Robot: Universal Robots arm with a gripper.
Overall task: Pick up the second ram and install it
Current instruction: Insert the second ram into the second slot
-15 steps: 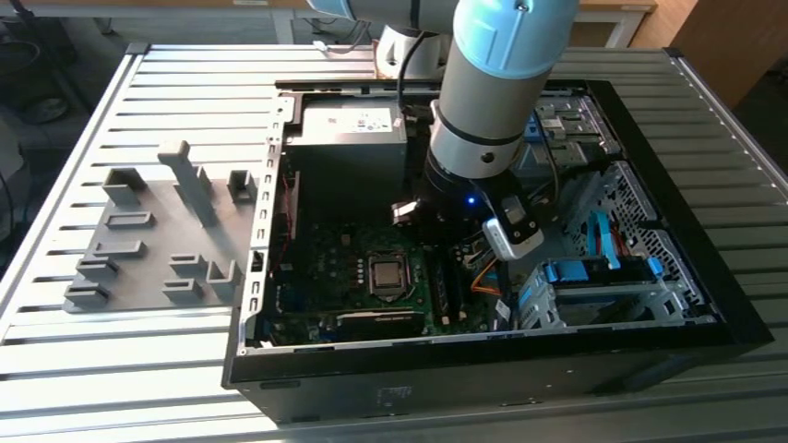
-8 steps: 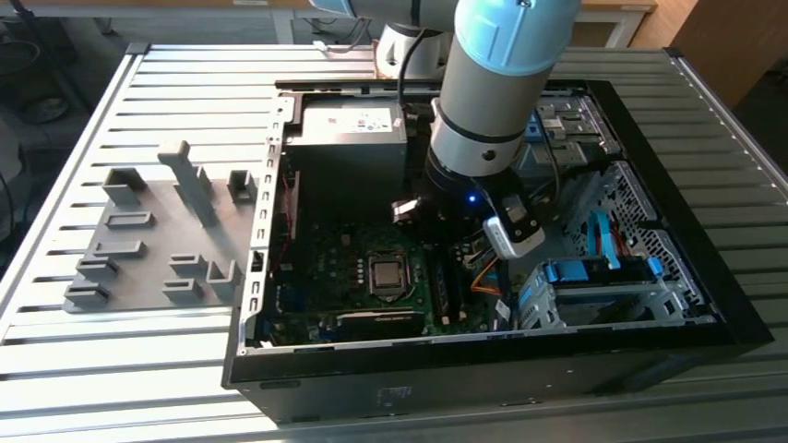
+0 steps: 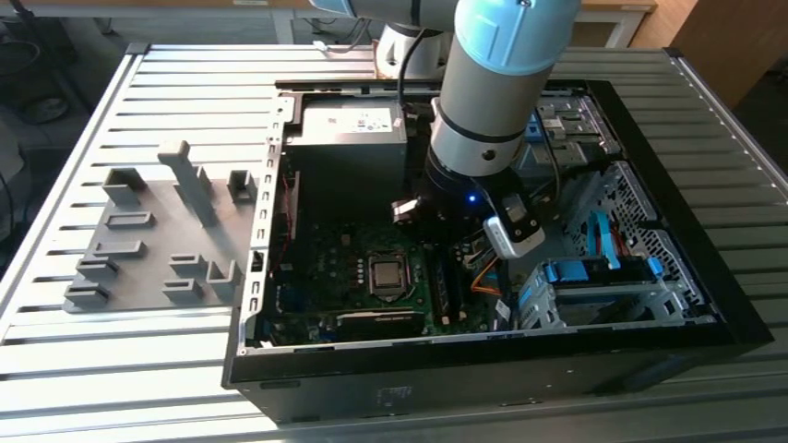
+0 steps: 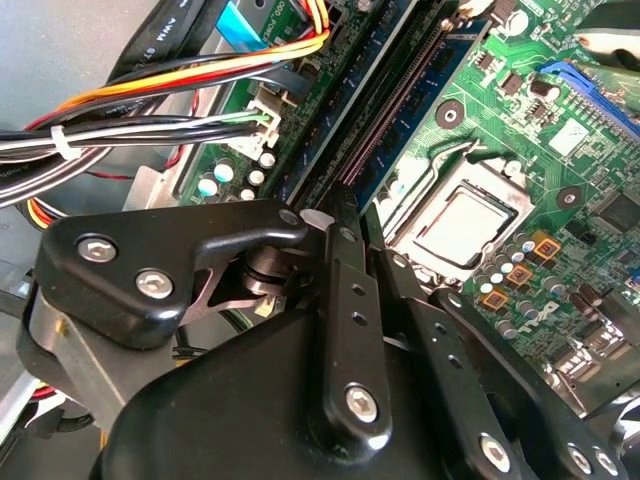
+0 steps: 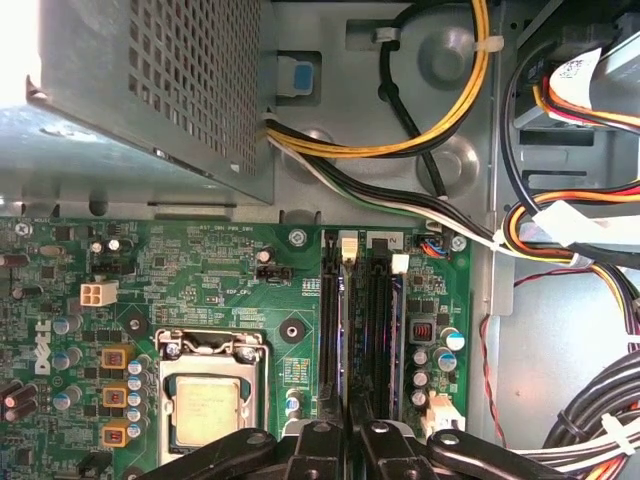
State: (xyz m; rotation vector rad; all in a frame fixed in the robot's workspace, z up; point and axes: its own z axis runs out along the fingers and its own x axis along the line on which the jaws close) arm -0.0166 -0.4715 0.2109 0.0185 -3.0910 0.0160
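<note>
The second ram point(image 5: 345, 340) stands edge-on in a black memory slot on the green motherboard point(image 5: 200, 270), beside the processor socket. In the second wrist view the second ram point(image 4: 395, 120) runs away from the fingertips as a thin blue-green strip. My gripper point(image 5: 347, 432) straddles its near end, black fingers point(image 4: 345, 300) close together on either side of it, so it looks shut on the stick. In the exterior view the arm point(image 3: 493, 92) reaches down into the open computer case point(image 3: 493, 351) over the slots.
The grey slotted holder block point(image 3: 161, 235) lies on the ribbed table at the exterior view's left. Bundled cables point(image 5: 560, 230) run close beside the slots. A perforated metal box point(image 5: 150, 90), the processor point(image 5: 205, 415) and a drive cage point(image 3: 603, 295) crowd the case.
</note>
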